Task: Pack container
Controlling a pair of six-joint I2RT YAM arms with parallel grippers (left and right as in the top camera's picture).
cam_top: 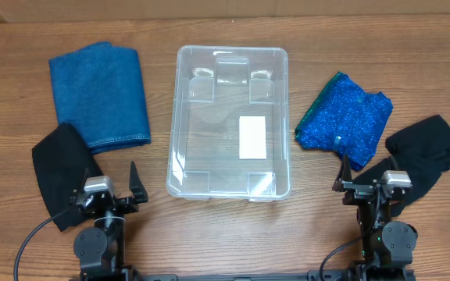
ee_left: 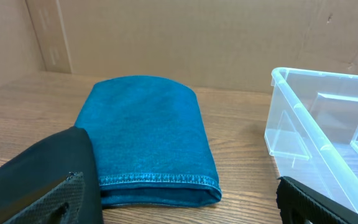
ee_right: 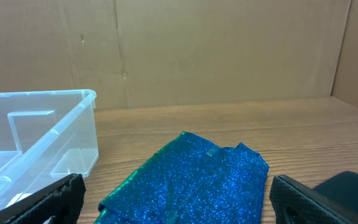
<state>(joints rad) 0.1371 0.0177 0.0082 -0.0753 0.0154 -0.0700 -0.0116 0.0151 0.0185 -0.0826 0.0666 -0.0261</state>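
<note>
Clear rectangular plastic container [cam_top: 180, 117] lies empty between my left gripper [ee_left: 179, 202] and right gripper [ee_right: 176, 199] — both spread wide, holding nothing — so pinching one layer of the folded blue denim cloth [cam_top: 100, 94] left of it risks unfurling it.

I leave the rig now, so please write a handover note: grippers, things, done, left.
Left gripper open, empty. Right gripper open, empty. Clear plastic container in the middle, nothing inside. Left of it: folded teal-blue cloth and black cloth. Right of it: glittery blue cloth and second black cloth. Done: nothing packed. Left: all four cloths to go in.
</note>
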